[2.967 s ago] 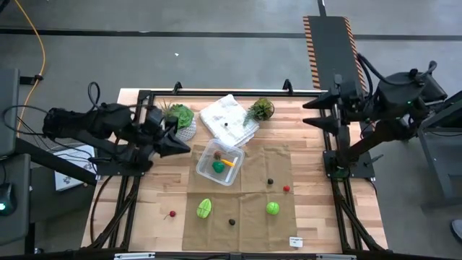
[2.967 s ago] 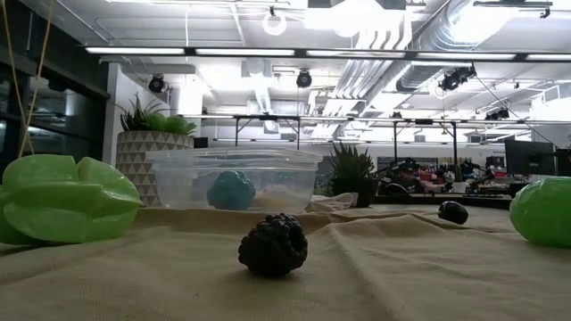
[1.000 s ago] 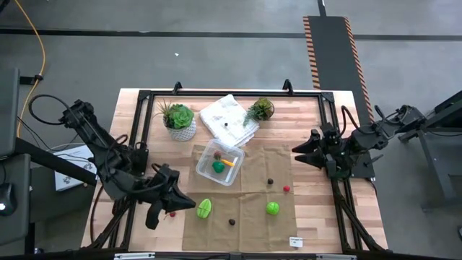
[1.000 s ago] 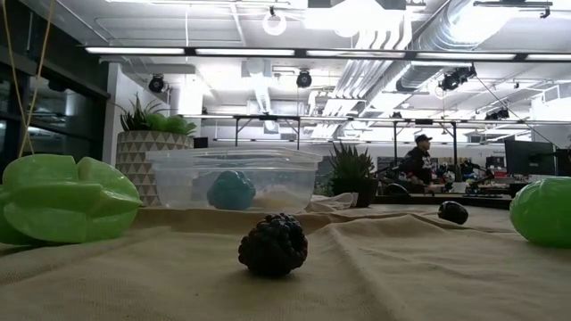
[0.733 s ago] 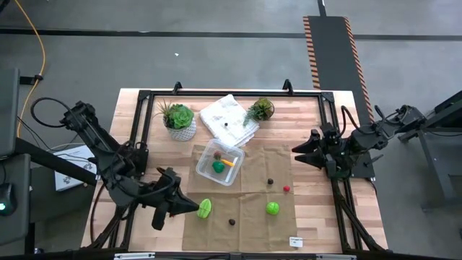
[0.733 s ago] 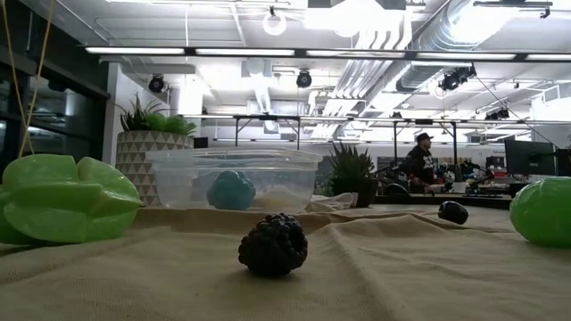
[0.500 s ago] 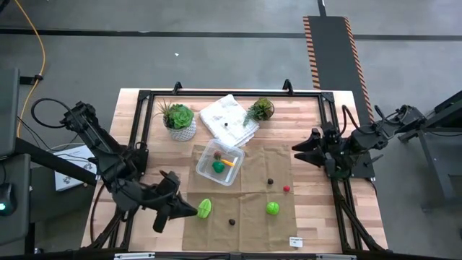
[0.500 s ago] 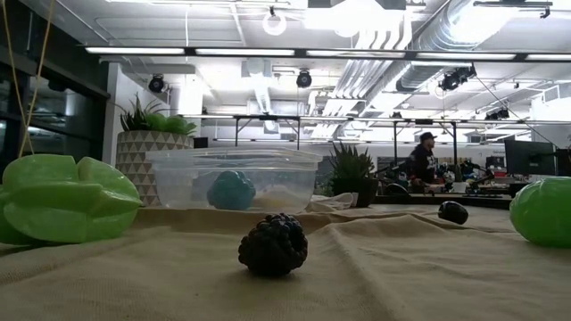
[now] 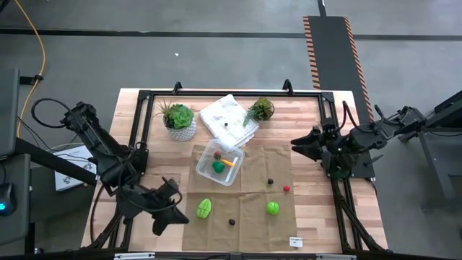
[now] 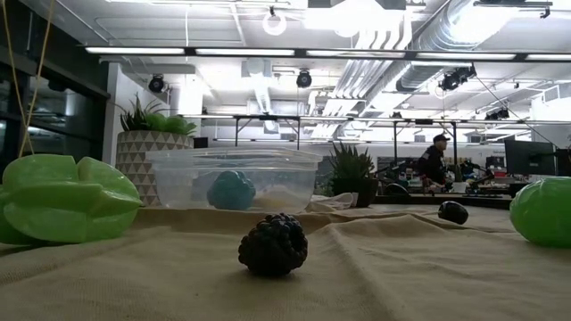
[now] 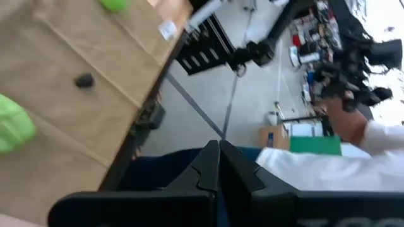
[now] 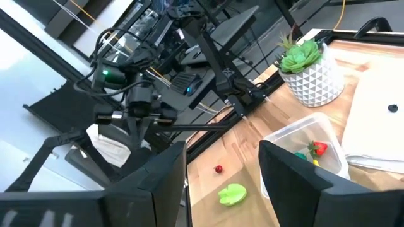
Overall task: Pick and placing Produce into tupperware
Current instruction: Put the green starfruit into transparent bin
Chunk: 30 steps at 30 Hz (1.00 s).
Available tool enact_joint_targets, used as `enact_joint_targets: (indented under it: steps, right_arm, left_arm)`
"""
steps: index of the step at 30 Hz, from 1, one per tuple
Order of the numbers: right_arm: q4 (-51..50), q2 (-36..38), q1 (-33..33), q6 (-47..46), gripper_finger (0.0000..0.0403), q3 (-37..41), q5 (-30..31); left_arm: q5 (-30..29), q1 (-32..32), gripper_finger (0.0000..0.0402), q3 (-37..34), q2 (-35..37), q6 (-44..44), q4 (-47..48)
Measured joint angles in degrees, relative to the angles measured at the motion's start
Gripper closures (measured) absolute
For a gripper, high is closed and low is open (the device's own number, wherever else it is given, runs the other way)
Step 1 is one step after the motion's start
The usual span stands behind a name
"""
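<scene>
Just ahead of the closed, empty left gripper [image 9: 182,214], a green produce piece [image 9: 204,209] is seen, apparently untouched, while the right gripper [image 9: 294,144] is held open.

A clear square plastic tupperware [image 9: 219,162] holds green, orange and red pieces. On the tan burlap cloth [image 9: 249,217] lie a bright green ridged toy fruit [image 9: 204,209], a round green one [image 9: 273,208] and a dark brown bumpy berry [image 10: 273,243].
</scene>
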<state>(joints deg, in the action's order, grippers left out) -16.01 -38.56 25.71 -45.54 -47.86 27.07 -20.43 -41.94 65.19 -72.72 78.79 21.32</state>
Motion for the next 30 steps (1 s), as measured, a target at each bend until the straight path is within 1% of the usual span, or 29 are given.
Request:
enact_joint_targets:
  steps: [4, 7, 10, 15, 18, 23, 27, 28, 30]
  right_arm:
    - [0.0, -1.0, 0.0, -0.1, 0.0213, 0.0, 0.0]
    - [-0.1, -2.4, 0.0, 0.1, 0.0213, 0.0, 0.0]
    - [-0.1, -4.0, 0.0, 0.5, 0.0213, 0.0, 0.0]
    - [-0.4, -6.6, 0.0, 0.5, 0.0213, 0.0, -0.6]
    - [-0.4, -7.9, 0.0, 0.4, 0.0213, 0.0, -1.2]
    - [0.8, -8.8, 0.0, 0.5, 0.0213, 0.0, -3.0]
    - [0.9, -8.6, 0.0, 0.5, 0.0213, 0.0, -3.1]
    - [0.9, -8.6, 0.0, 0.5, 0.0213, 0.0, -3.2]
    - [0.9, -8.6, 0.0, 0.7, 0.0213, 0.0, -3.2]
  left_arm:
    - [0.8, -1.7, 0.0401, 0.0, -0.3, 0.3, -2.2]
    - [1.7, -2.1, 0.0401, 0.0, -0.3, 4.0, -2.7]
    - [1.8, -2.9, 0.0401, 0.0, -0.3, 5.0, -4.9]
    - [2.1, -3.1, 0.0401, 0.0, -0.2, 2.4, -8.8]
    - [2.1, -3.1, 0.0401, 0.0, -0.1, -0.1, -9.4]
    - [2.1, -3.0, 0.0401, 0.0, -0.1, -0.7, -9.3]
    - [2.1, -0.9, 0.0401, 0.0, -0.1, 0.7, -9.4]
    - [2.1, -0.4, 0.0401, 0.3, -0.1, 1.4, -8.9]
    - [2.6, 0.5, 0.0401, 2.8, -0.5, 2.0, -4.3]
